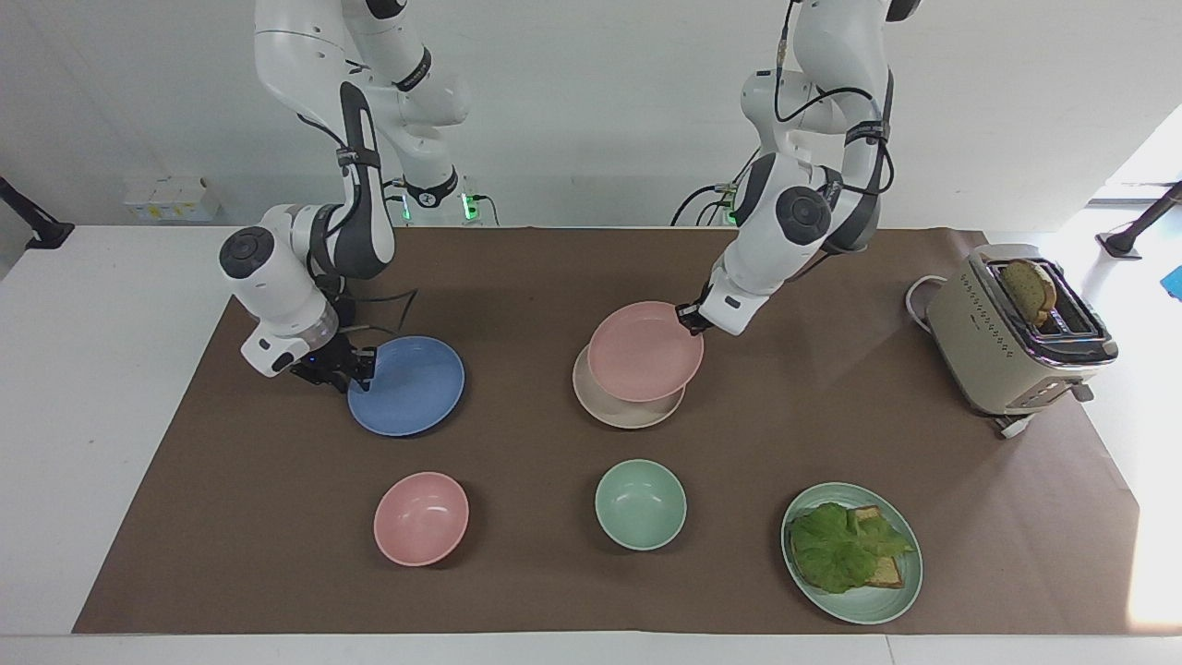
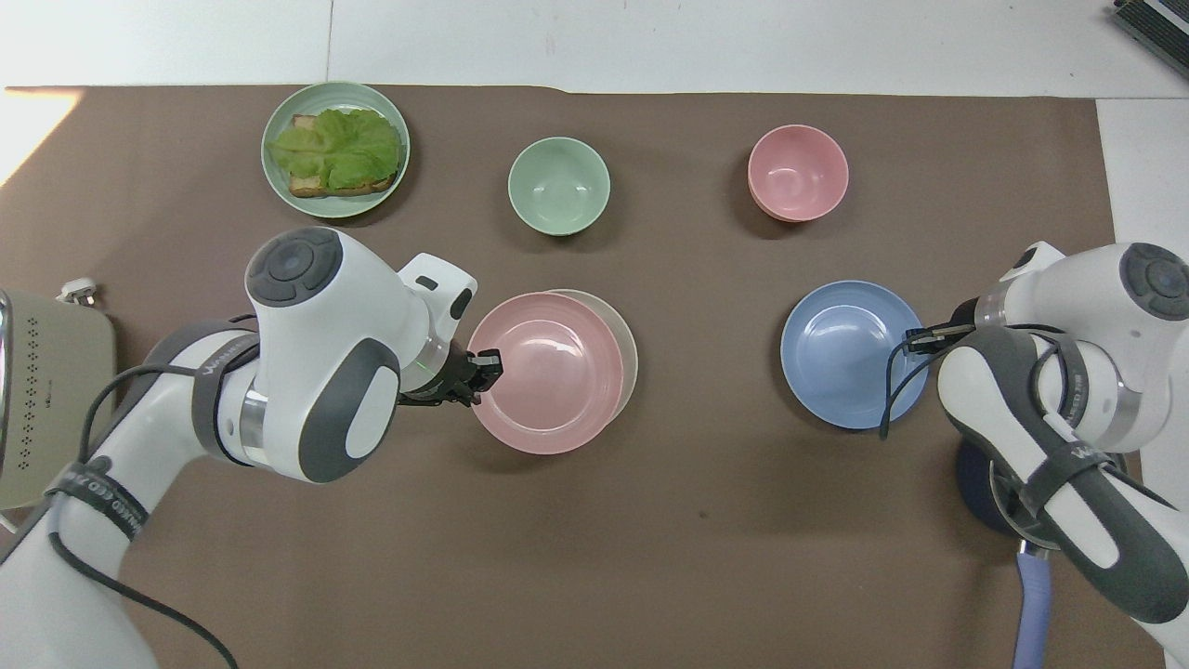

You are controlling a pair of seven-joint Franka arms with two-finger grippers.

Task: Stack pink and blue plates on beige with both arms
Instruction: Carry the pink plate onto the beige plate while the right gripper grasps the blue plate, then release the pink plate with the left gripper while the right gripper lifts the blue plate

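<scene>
Pink plate pinched by left gripper, over beige plate; center, lower flat. Right gripper at blue plate rim, jaws unclear.

Pink bowl, mint bowl, mint plate bearing lettuce on toast; toaster holds bread

no readable text, arm strap lettering (too small) illegible
</scene>
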